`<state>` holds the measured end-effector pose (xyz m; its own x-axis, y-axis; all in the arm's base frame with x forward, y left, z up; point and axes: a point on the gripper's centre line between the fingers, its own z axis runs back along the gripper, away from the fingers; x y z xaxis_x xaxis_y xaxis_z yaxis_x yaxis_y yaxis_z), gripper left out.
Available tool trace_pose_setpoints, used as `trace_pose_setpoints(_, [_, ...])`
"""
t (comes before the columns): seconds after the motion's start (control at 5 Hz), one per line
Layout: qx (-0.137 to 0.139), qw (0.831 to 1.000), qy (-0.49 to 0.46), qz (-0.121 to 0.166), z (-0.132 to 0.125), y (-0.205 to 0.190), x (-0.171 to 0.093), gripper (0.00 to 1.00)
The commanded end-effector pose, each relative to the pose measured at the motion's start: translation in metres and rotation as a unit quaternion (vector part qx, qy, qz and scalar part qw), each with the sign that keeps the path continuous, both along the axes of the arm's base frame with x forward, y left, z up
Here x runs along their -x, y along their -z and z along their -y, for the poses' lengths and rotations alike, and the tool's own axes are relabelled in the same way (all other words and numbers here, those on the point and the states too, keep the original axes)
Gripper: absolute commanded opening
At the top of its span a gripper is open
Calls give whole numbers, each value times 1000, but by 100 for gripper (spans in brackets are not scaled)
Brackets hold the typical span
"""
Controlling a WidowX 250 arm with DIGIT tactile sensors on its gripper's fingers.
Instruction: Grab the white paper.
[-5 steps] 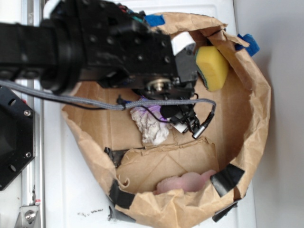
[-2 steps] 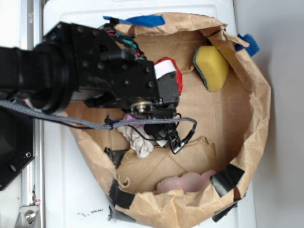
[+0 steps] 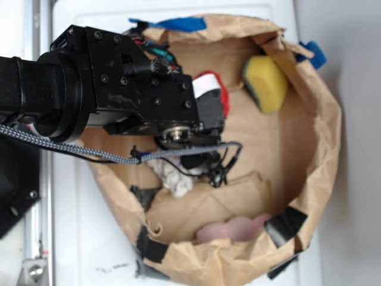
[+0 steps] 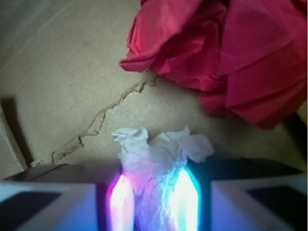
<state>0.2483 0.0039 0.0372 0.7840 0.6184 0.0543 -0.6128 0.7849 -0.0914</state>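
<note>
The step in hand is the grasp itself: in the wrist view the gripper (image 4: pixel 154 202) has its two fingers (image 4: pixel 120 202) closed against either side of the white paper (image 4: pixel 156 159), which sits pinched between them on the brown floor of the paper-lined bin (image 3: pixel 324 149), just beside the red crumpled paper (image 4: pixel 231 53). From the exterior view the wad (image 3: pixel 175 179) shows only partly beneath the arm. The next move calls for a straight lift, judged clear of the red paper and the bin wall, with the grip maintained so the wad does not slip.
</note>
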Motion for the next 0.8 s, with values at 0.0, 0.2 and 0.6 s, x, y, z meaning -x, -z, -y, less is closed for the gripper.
trace_pose_setpoints(0.0, [0, 999, 26, 22, -7, -28, -13, 0])
trace_pose_setpoints(0.2, [5, 997, 70, 33, -10, -72, -20, 0])
trace_pose_setpoints(0.6, [-13, 989, 130, 64, -25, -144, -18, 0])
